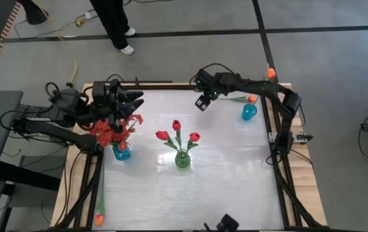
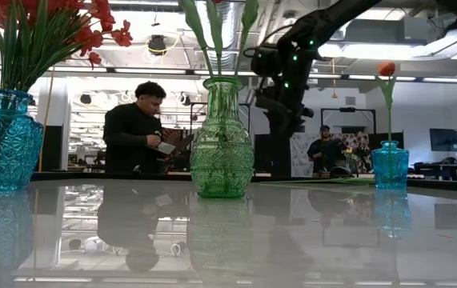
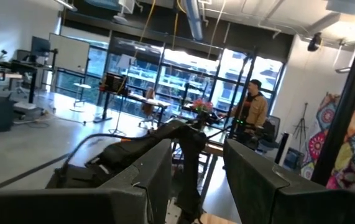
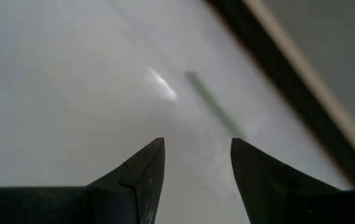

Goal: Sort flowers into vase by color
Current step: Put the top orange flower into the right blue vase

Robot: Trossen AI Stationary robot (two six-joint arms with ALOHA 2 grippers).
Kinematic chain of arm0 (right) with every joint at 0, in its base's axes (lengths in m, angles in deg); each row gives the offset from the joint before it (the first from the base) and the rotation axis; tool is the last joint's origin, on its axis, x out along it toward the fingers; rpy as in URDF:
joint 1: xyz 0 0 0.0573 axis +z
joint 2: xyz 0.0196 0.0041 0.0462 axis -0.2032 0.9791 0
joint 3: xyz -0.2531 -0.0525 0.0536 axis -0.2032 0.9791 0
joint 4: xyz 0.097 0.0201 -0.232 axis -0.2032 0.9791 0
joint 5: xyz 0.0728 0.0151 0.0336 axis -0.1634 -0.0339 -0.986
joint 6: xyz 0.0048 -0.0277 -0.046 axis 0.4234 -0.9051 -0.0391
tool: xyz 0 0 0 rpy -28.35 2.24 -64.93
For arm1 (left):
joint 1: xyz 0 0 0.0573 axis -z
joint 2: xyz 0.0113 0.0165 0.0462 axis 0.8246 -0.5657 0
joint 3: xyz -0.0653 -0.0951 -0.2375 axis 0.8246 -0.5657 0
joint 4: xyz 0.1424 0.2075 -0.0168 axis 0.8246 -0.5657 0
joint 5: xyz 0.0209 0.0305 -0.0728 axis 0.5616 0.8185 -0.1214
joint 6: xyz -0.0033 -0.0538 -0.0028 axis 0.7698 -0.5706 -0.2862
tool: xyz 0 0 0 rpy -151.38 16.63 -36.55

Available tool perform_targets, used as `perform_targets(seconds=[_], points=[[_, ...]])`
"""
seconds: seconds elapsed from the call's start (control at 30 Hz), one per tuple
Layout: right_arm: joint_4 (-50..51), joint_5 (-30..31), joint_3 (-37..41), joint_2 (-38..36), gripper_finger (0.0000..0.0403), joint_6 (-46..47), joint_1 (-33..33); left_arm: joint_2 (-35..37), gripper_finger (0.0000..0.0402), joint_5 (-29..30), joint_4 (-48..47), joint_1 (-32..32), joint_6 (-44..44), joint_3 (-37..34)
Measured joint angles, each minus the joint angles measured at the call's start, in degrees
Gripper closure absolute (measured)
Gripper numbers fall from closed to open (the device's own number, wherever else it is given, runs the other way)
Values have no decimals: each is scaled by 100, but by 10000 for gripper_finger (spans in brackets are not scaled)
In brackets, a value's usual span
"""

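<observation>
- The right tool (image 1: 202,103) is hovering with its prongs spread and empty above the bench (image 1: 235,180), by the far edge.
- An orange tulip (image 1: 242,99) is lying there near the right blue vase (image 1: 249,112); it is probably light and floppy, so gripping mid-stem seems best.
- The left tool (image 1: 129,103), spread and empty, is waiting above the red sprays (image 1: 113,132).
- The green vase (image 1: 182,159) is holding red tulips (image 1: 176,134), well clear.
</observation>
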State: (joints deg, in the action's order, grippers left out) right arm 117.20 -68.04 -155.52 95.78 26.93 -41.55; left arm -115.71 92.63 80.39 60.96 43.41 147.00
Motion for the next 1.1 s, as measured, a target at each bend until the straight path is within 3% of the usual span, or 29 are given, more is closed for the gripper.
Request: perform_targets(seconds=[0.43,0.67,1.1], points=[[974,813,-154,449,200,-1634,-660,0,268,185,-13,1,-213,0],[1319,817,64,443,214,-2915,-866,0,268,239,-27,0,-227,-2],[959,831,458,436,220,-3282,-1273,0,268,244,-25,-92,-330,-2]])
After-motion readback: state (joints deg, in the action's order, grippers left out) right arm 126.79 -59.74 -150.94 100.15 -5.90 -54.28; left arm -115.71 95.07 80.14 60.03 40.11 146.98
